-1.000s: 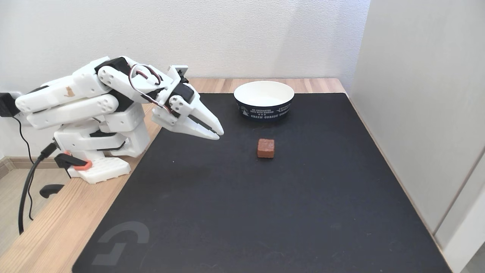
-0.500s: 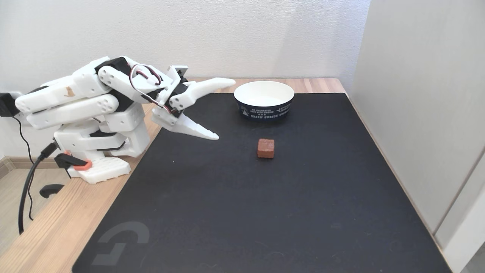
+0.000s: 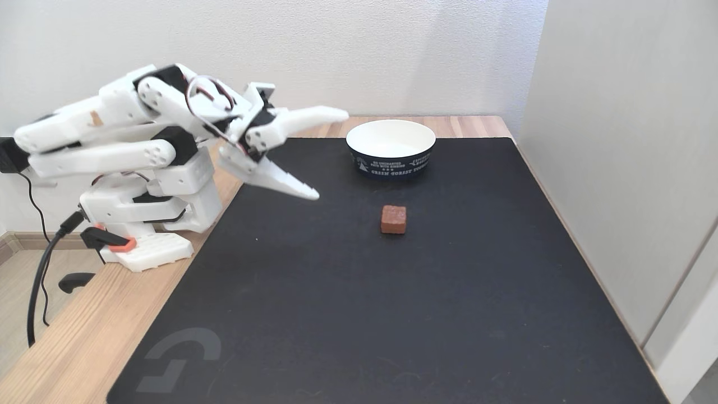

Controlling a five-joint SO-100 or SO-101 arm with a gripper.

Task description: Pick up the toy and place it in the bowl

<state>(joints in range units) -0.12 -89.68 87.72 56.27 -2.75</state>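
Surveying the black mat (image 3: 392, 314), I logged one toy (image 3: 394, 219), a reddish-brown matte block, lying flat and untouched just in front of the bowl (image 3: 391, 147). My gripper (image 3: 333, 154) stood spread wide, empty, well left of it. I judged the toy light, rigid and grippy, best pinched across two opposite flat sides.

Bowl (image 3: 391, 147) print: white lettering too small to read.
Mat (image 3: 392, 314): front edge cut off by the frame.
Arm (image 3: 112, 134): slightly blurred.
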